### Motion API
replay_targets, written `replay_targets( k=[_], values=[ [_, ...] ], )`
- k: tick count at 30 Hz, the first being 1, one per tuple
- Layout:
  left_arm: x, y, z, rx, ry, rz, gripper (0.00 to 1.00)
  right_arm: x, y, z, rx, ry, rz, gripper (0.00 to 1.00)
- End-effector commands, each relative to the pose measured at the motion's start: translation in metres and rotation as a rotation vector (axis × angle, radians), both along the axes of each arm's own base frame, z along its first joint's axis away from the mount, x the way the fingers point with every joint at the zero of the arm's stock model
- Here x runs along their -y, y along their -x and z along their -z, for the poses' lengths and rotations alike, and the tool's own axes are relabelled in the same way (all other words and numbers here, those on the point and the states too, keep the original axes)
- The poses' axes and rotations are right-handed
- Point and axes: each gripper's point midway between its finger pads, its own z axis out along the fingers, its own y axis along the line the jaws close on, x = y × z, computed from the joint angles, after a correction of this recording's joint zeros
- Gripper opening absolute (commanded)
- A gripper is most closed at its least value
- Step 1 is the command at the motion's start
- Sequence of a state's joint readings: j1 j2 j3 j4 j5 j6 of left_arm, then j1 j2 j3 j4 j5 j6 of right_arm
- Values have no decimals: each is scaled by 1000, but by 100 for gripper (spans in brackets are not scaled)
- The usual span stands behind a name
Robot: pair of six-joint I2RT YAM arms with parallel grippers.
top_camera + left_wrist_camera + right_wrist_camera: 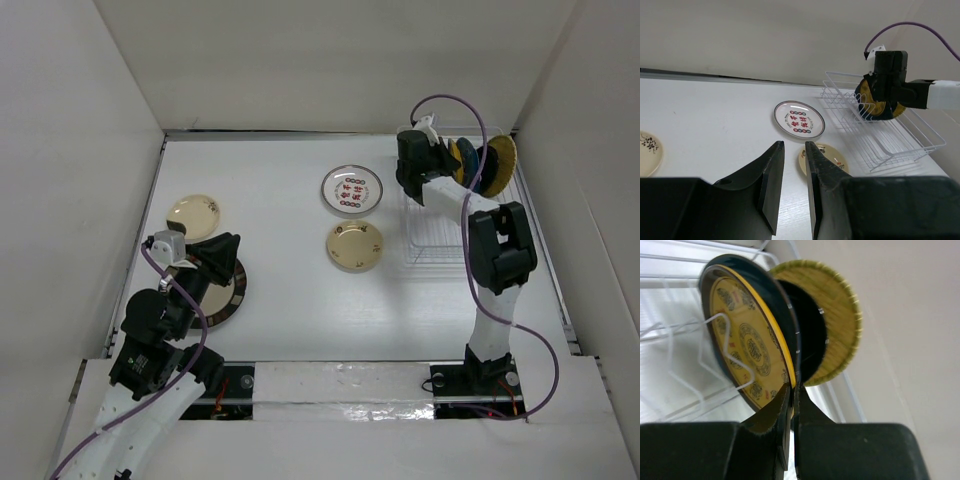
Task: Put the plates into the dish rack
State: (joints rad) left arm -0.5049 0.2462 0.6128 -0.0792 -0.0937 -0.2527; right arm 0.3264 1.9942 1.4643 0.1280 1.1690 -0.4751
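Right gripper (792, 390) pinched almost closed on the lower rim of the yellow patterned plate (747, 345). The plate is held on edge among the wire tines of the dish rack (430, 248), upper right of the overhead frame. The edge grip is probably so the plate can drop between tines; cannot tell if it is seated. Just behind it, a black plate (809, 335) and a woven yellow plate (837, 325) stand upright, close-packed. Left gripper (794, 146) has its jaws a narrow way apart with nothing between them. It hangs over the large dark-rimmed plate (232, 298) at lower left of the overhead frame, idle and pointing level; contact not discernible. Loose on the counter (280, 230): white plate with red-green marks (352, 190), cream plate (355, 246) just below it, second cream plate (193, 216) at left. Only the right wrist view shows the pinch on the rim. The left wrist view misses the dark-rimmed plate but shows the rack side-on. Only the overhead view shows the left cream plate whole.
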Motion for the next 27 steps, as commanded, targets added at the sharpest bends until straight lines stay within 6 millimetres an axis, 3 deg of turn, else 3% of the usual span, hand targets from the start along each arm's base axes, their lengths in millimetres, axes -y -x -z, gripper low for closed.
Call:
replay_targets(
  k=[1, 2, 7, 9, 11, 12, 14, 15, 16, 18, 19, 21, 23, 24, 26, 27],
  values=[
    [3, -1, -8, 19, 18, 9, 21, -5, -11, -9, 132, -207, -17, 0],
    [3, -2, -8, 17, 17, 10, 21, -7, -9, -9, 124, -229, -22, 0],
    [6, -5, -4, 2, 9, 15, 21, -10, -6, -35, 204, -342, -56, 43],
    [7, -7, -1, -8, 4, 13, 21, -11, 2, -54, 236, -376, -75, 51],
    [7, -8, 0, -15, 0, 12, 22, -18, 9, -73, 293, -465, -119, 52],
    [8, -10, 2, -22, -3, 10, 22, -22, 14, -73, 295, -499, -142, 52],
    [10, -12, 5, -34, -11, 16, 22, -53, 15, -75, 311, -636, -273, 47],
    [14, -15, 9, -49, -21, 25, 22, -71, 25, -88, 336, -684, -343, 33],
    [16, -17, 13, -64, -30, 31, 22, -84, 33, -73, 312, -726, -377, 22],
    [22, -25, 25, -116, -58, 34, 16, -126, 46, -76, 307, -822, -514, 0],
    [24, -29, 30, -139, -66, 33, 13, -143, 55, -59, 267, -865, -554, 0],
    [31, -39, 46, -213, -94, 38, 0, -165, 67, -60, 276, -924, -613, 0],
    [39, -45, 54, -260, -110, 62, 0, -197, 86, -42, 230, -1003, -698, 0],
    [49, -52, 69, -318, -135, 90, 0, -206, 92, -44, 244, -1032, -728, 0],
    [69, -54, 76, -367, -139, 177, 0, -230, 109, -55, 274, -1112, -819, 0],
    [78, -61, 91, -429, -155, 196, 0, -234, 120, -39, 242, -1124, -827, 0]
  ],
)
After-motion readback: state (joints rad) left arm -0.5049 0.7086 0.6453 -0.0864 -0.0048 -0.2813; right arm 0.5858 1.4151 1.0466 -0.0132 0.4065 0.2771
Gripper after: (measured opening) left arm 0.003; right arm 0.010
